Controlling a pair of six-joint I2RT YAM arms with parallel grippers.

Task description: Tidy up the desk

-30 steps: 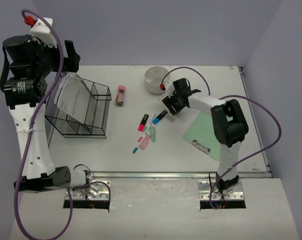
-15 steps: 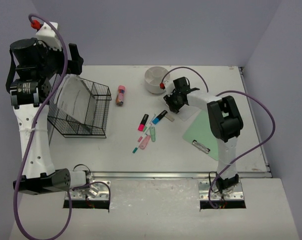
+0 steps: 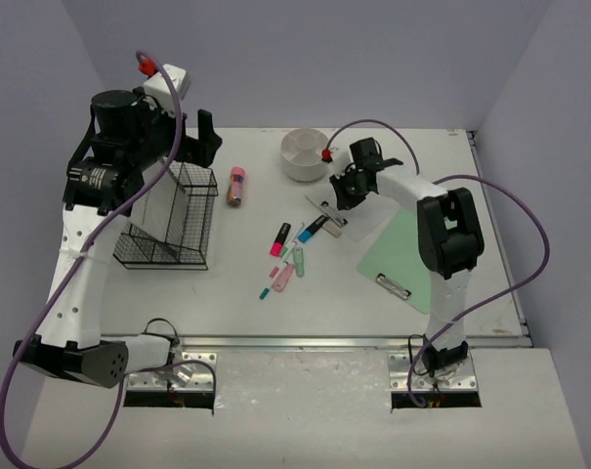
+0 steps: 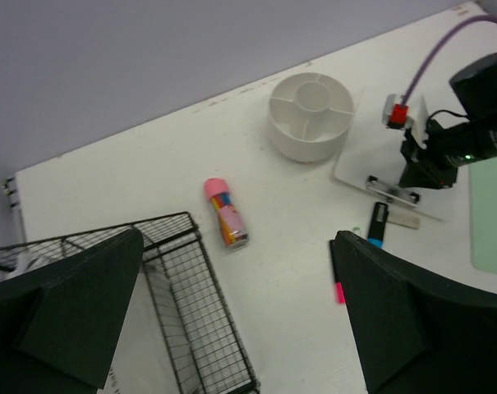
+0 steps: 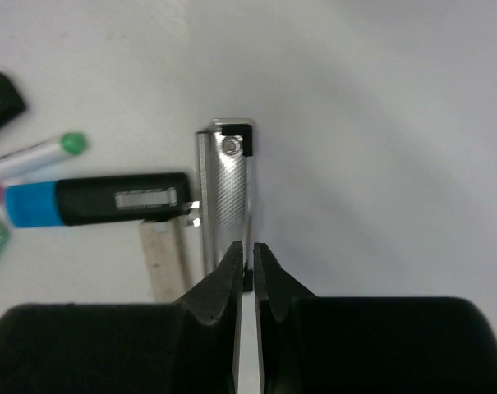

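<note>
My left arm has swung in from the left wall and now hangs over the back of the basket [image 3: 168,225]; my left end effector [image 4: 238,246] stays spread wide, holding nothing, above the bench [image 3: 227,303] between basket and pot [image 3: 303,154]; my right end effector [image 5: 250,264] has drawn back a little toward the pot; its fingers, apart a second ago, are now nearly together on nothing, beside the clip [image 5: 225,197] of the white board [image 3: 378,210]; the clip shows in the top view, where my wrist hid it before; pens [image 3: 279,238], pink tube [image 3: 236,186] and green board [image 3: 398,252] lie as they did.

The bench lies under both arms, with walls [image 3: 324,59] at the back and both sides and a rail [image 3: 305,342] along the near edge; the basket sits near the left edge; the pot sits near the back edge; bare bench runs along the front between basket and green board, down the right side beside the green board, and behind the tube up to the back wall.
</note>
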